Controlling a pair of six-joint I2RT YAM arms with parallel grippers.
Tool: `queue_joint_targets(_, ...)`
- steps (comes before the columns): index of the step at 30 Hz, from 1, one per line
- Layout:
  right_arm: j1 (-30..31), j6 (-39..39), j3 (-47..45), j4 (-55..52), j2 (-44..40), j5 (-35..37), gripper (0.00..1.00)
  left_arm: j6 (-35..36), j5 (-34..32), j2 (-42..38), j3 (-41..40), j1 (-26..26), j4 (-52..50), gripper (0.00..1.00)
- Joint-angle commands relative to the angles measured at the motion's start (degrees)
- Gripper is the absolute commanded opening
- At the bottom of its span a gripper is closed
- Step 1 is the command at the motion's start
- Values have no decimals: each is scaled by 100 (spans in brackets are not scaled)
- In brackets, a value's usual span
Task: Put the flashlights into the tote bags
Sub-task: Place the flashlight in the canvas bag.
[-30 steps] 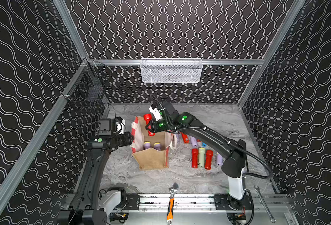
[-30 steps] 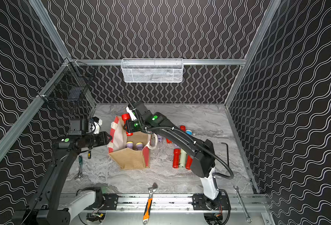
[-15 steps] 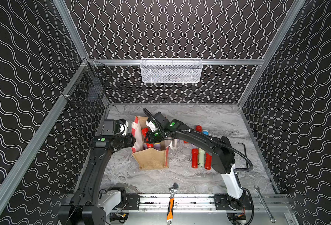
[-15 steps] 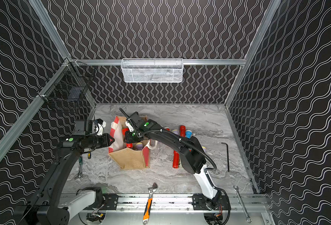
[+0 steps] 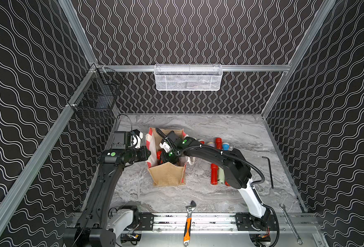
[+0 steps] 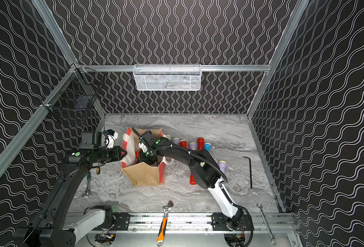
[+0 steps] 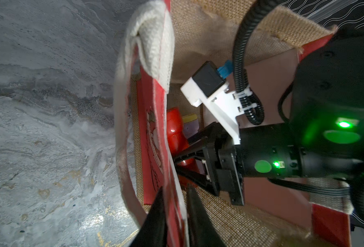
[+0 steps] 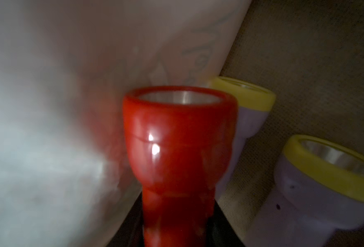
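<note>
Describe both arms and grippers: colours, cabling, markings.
Black links on the left arm and right arm, each with a white base segment, round green stickers near the wrist and a white camera bracket. A black corrugated cable runs along the right arm. The left gripper and right gripper have slim black tapering fingers.

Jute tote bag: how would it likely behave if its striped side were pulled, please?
Probably floppy: the jute tote bag has a striped side panel that curves and folds while the left gripper pinches it. Likely light: a tug may drag or tip it, despite lilac flashlights inside.
</note>
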Motion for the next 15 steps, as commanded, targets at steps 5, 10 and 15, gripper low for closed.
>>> queue_joint_targets(5, -85, -54, 131, -84, 339, -494, 24, 117, 16, -16, -7, -23, 181, 20)
queue_joint_targets(10, -85, -152, 369, -386, 619, -590, 25, 115, 34, -32, -27, -66, 200, 20)
queue_joint_targets(15, -93, -54, 493, -511, 873, -720, 26, 102, 31, -33, -1, -100, 192, 20)
